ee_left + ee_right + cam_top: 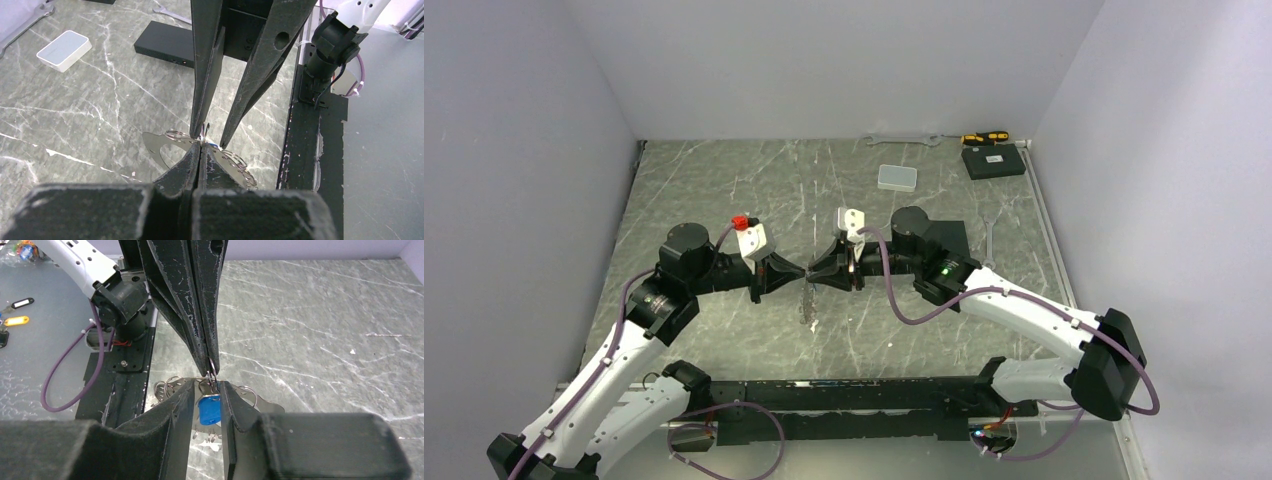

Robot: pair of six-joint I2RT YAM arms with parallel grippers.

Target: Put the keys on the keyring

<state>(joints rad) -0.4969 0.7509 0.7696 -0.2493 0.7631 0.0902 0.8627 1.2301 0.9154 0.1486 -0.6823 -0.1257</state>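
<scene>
My two grippers meet tip to tip over the middle of the table. My left gripper point(796, 277) is shut and pinches a thin wire loop point(212, 368) of the keyring point(159, 144), a flat shiny band with several wire loops that lies just under the tips. My right gripper point(208, 390) faces it. Its jaws stand a key-head apart around the blue-headed key point(209, 409), which hangs from that loop. In the left wrist view the left fingertips point(201, 146) sit closed between the right gripper's fingers point(235, 105). I cannot make out the plain silvery key.
A white box point(897, 177) with a grey top and a black box point(993, 161) stand at the back right, with wrenches point(904, 139) point(988, 240) and a screwdriver point(984, 137). The black base rail point(844, 400) runs along the near edge. Tagged keys point(20, 304) lie off the table.
</scene>
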